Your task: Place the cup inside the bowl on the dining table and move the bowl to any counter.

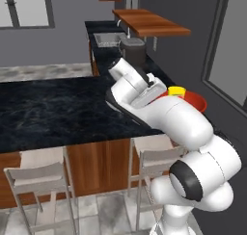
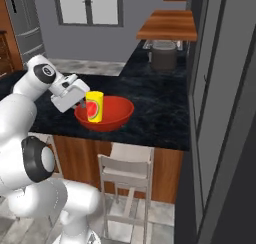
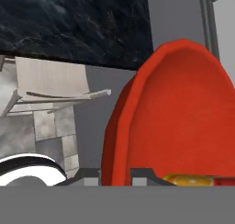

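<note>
The red bowl [image 2: 112, 115] is low over the near edge of the black dining table [image 2: 160, 103]; whether it rests on the top or hangs just above it I cannot tell. The yellow cup [image 2: 94, 107] with its red mark stands upright inside the bowl at its left side. My gripper [image 2: 80, 105] is shut on the bowl's left rim. In the hand view the red bowl [image 3: 179, 113] rim passes between the fingers of my gripper [image 3: 115, 175], and the cup [image 3: 190, 179] peeks in at the bottom. From the left, my arm covers most of the bowl [image 1: 195, 101] and the cup [image 1: 176, 90].
Pale stools [image 2: 125, 173] [image 1: 41, 174] stand under the table's near edge. A counter [image 1: 99, 29] with a sink and a dark grey pot [image 1: 132, 48] runs behind the table, under a wooden shelf [image 1: 149, 22]. A dark wall panel [image 2: 215, 113] stands close on the right.
</note>
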Robot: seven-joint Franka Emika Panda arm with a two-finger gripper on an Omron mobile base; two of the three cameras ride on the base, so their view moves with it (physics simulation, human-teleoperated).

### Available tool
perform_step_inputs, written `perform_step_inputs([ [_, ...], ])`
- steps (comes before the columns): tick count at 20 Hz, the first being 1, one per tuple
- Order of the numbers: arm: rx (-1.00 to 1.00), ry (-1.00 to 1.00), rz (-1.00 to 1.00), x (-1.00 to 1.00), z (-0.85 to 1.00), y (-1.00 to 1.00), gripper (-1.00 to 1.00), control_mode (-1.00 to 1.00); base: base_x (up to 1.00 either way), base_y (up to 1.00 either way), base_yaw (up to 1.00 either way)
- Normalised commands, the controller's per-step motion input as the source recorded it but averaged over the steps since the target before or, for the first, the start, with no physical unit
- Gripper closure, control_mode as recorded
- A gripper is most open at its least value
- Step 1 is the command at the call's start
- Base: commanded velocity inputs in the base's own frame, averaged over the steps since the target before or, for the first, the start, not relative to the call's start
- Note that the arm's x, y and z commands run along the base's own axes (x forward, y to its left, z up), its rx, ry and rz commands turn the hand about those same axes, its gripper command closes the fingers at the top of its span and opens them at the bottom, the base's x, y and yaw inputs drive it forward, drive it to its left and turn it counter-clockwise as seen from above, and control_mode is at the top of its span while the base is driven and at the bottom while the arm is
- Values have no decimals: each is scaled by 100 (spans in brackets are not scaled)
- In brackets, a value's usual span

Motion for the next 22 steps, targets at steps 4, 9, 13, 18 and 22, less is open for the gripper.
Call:
perform_step_inputs([
  [4, 0, 0, 0, 0, 0, 0, 100, 100, -83, 31, 0],
  [9, 0, 0, 0, 0, 0, 0, 100, 100, -48, 59, 0],
  [13, 0, 0, 0, 0, 0, 0, 100, 100, -28, 97, 0],
  [18, 0, 0, 0, 0, 0, 0, 100, 100, -23, 100, 0],
  [22, 0, 0, 0, 0, 0, 0, 100, 100, -13, 100, 0],
])
